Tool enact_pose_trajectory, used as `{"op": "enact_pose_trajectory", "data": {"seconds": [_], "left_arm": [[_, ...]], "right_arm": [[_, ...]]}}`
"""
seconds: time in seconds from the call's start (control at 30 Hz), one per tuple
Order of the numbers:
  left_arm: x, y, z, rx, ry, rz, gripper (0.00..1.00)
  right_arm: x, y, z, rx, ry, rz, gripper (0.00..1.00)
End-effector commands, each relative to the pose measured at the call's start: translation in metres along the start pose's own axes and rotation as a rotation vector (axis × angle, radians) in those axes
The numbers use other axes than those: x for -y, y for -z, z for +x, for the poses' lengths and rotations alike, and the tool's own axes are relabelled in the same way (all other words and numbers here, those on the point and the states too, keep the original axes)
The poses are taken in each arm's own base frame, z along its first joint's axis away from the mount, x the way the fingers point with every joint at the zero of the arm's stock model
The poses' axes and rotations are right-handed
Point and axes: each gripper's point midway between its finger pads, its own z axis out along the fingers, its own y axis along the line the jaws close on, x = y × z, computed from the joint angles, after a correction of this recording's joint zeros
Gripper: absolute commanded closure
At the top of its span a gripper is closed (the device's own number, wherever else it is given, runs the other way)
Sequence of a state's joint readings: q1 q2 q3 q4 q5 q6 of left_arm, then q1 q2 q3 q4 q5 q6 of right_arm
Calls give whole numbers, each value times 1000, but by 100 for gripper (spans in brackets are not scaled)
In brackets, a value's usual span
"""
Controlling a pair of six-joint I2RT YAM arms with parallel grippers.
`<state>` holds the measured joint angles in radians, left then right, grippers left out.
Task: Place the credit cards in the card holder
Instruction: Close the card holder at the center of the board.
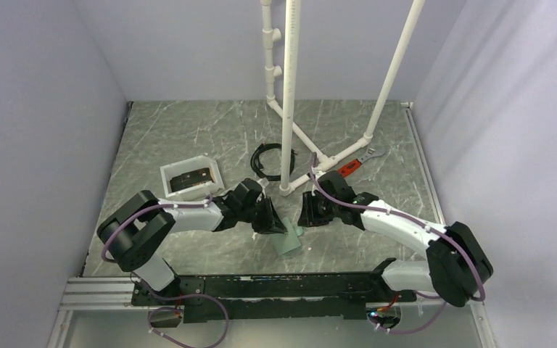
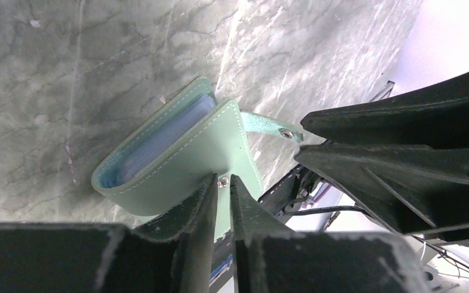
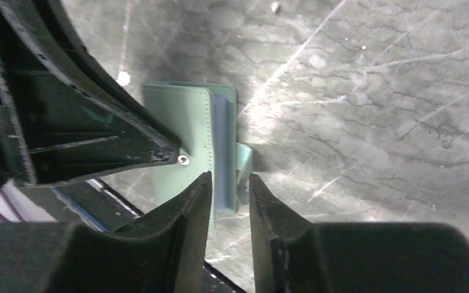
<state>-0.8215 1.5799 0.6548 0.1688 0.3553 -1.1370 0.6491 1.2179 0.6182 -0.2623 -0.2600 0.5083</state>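
The left gripper [image 2: 223,183] is holding its black fingers almost together, leaving only a thin slit, and their tips are sitting at the free edge of the small grey-green folding card holder [image 2: 207,152], one on each side of the small metal snap stud [image 2: 223,181]; whether they are pinching the cover or only pressing on it I cannot tell; the holder is lying folded on the grey marbled table [image 1: 188,130] just ahead of those tips, pale blue inner leaves showing at its open side, its narrow green closing strap [image 2: 269,124] sticking out to the right of the fingers; the right gripper [image 3: 229,180] is hovering with its fingers spread, gripping nothing, the strap and blue edge showing beyond the gap; the dark rectangular credit cards [image 1: 191,179] are lying in the white rectangular tray [image 1: 185,164], back beside the left arm's wrist, well apart from the holder.
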Motion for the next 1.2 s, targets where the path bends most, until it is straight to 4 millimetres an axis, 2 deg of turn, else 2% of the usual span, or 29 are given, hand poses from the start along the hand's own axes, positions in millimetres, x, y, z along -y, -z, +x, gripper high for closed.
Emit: {"op": "enact_pose_trajectory", "data": {"seconds": [0.0, 0.17, 0.37, 0.53, 0.6, 0.83, 0.97, 1.17], "left_arm": [[-10, -4, -2, -12, -24, -64, 82], [-17, -6, 0, -20, -21, -87, 85], [-19, -6, 2, -30, -20, -87, 86], [-20, -4, 2, -27, -25, -92, 87], [-21, -4, 2, -27, -25, -96, 87], [-28, -7, 3, -25, -4, -117, 92], [-31, -7, 3, -18, 0, -131, 95], [-31, -8, 5, -19, 0, -134, 96]], "right_arm": [[8, -4, -5, -26, 71, 42, 71], [9, -5, -3, -25, 70, 40, 78], [6, -6, -4, -17, 72, 23, 96], [6, -9, 0, -40, 71, 12, 92], [6, -10, 2, -45, 67, 8, 100], [-35, -5, -2, -35, 23, -206, 100], [-44, -14, 4, -78, -26, -267, 100], [-46, -23, 9, -112, -57, -295, 100]]}}
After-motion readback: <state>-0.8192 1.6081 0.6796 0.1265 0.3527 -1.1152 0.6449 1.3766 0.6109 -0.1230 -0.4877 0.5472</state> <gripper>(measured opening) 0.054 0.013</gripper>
